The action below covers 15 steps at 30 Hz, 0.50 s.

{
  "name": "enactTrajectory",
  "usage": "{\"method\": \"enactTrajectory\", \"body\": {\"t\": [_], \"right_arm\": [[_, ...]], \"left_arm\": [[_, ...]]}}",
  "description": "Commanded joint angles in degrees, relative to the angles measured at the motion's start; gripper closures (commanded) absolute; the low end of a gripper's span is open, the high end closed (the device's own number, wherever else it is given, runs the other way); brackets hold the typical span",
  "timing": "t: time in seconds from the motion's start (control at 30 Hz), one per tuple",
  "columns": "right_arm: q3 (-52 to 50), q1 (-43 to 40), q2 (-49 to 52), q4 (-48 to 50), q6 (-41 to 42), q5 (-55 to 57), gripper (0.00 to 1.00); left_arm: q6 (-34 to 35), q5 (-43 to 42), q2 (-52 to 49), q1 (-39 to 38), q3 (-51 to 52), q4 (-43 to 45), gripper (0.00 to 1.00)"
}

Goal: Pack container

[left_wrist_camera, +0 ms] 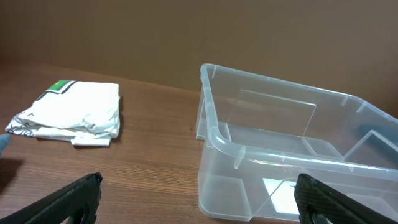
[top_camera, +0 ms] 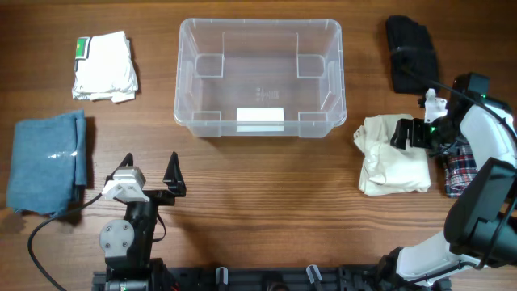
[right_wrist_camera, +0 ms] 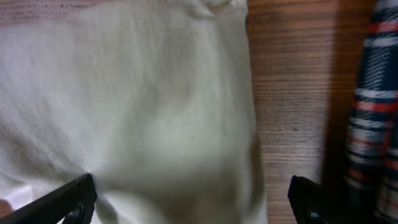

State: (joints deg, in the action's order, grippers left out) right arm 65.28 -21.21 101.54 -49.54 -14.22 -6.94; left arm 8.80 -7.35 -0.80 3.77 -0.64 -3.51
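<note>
The clear plastic container [top_camera: 260, 74] stands at the back middle of the table, with only a white label [top_camera: 259, 119] showing on its base; it also shows in the left wrist view [left_wrist_camera: 286, 162]. My right gripper [top_camera: 414, 132] is open, low over a cream folded cloth [top_camera: 392, 158], its fingers spread either side of the cloth's edge [right_wrist_camera: 155, 112]. My left gripper [top_camera: 151, 171] is open and holds nothing near the front left, pointing toward the container.
A white folded cloth with a green tag [top_camera: 105, 67] lies back left, also in the left wrist view [left_wrist_camera: 71, 112]. A blue cloth [top_camera: 47, 162] lies at the left edge. A black cloth [top_camera: 410, 50] lies back right. A plaid cloth [top_camera: 457, 166] lies under my right arm.
</note>
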Motion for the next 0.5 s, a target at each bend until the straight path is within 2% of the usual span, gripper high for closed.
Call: {"method": "enactTrajectory", "body": {"t": [0.0, 0.2, 0.23, 0.27, 0.3, 0.4, 0.43, 0.47], "right_arm": [[-2.6, -0.2, 1.2, 1.3, 1.5, -0.9, 0.0], [-2.7, -0.2, 1.2, 1.8, 2.2, -11.6, 0.03], [-2.7, -0.2, 1.2, 2.1, 2.3, -13.3, 0.07], [-2.7, -0.2, 1.2, 2.2, 2.3, -15.4, 0.2], [-2.7, -0.2, 1.2, 2.1, 2.3, -16.3, 0.27], [-2.8, -0.2, 1.2, 1.5, 2.3, -16.3, 0.27], [-2.8, -0.2, 1.2, 1.4, 2.4, -16.3, 0.32], [-2.8, -0.2, 1.2, 1.4, 2.6, -16.3, 0.46]], "left_arm": [[-1.1, 0.3, 0.4, 0.2, 0.3, -0.2, 0.0], [-1.1, 0.3, 0.4, 0.2, 0.3, -0.2, 0.0], [-1.1, 0.3, 0.4, 0.2, 0.3, -0.2, 0.0], [-1.1, 0.3, 0.4, 0.2, 0.3, -0.2, 0.0], [-1.1, 0.3, 0.4, 0.2, 0.3, -0.2, 0.0], [-1.1, 0.3, 0.4, 0.2, 0.3, -0.2, 0.0], [-1.1, 0.3, 0.4, 0.2, 0.3, -0.2, 0.0], [-1.1, 0.3, 0.4, 0.2, 0.3, -0.2, 0.0]]}}
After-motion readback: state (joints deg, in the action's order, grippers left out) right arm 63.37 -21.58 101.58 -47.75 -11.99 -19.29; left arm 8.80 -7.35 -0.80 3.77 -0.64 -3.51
